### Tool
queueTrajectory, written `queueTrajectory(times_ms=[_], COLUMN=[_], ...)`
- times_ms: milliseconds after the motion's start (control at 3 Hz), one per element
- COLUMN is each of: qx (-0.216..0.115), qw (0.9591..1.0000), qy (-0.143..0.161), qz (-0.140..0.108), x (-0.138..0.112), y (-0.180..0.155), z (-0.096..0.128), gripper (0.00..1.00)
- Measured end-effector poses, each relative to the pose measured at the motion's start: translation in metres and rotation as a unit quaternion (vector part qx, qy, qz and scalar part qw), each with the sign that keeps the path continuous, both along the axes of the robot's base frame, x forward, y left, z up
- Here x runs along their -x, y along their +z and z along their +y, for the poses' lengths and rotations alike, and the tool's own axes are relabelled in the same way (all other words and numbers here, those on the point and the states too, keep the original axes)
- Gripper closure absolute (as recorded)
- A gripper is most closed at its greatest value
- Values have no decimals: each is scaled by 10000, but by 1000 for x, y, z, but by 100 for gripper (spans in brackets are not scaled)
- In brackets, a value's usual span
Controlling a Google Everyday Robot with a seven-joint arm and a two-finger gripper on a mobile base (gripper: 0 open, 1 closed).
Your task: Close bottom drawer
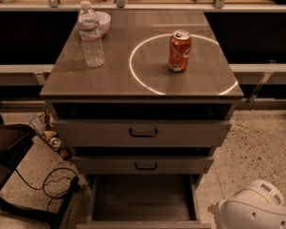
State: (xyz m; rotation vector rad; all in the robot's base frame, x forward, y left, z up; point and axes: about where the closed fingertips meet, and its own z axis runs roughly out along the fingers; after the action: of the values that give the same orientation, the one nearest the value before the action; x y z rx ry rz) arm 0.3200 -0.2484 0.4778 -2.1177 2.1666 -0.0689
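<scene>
The bottom drawer [143, 197] of the grey-brown cabinet stands pulled out towards me. Its plain, deep box interior is empty, and its front runs along the lower picture edge [143, 224]; its handle does not show. Above it are the middle drawer [146, 166] and the wider top drawer [143, 133], each with a black bar handle. A white rounded part of my arm [255, 211] sits at the lower right, beside the open drawer's right side and apart from it. My gripper is out of view.
On the cabinet top [109, 75] stand a water bottle [91, 35], a white bowl [104, 22] and an orange soda can [179, 50] inside a white ring. A dark chair [9, 151], black cables [52, 185] and small items lie on the floor to the left.
</scene>
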Motion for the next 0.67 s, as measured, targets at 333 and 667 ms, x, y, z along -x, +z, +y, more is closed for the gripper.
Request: queueTrajectory(times_ms=[333,667], qx=[5,8], qw=[10000,10000], qy=[3,4], qz=[-1,-1], x=[0,0], y=[0,0], z=[0,0], gripper=[65,89])
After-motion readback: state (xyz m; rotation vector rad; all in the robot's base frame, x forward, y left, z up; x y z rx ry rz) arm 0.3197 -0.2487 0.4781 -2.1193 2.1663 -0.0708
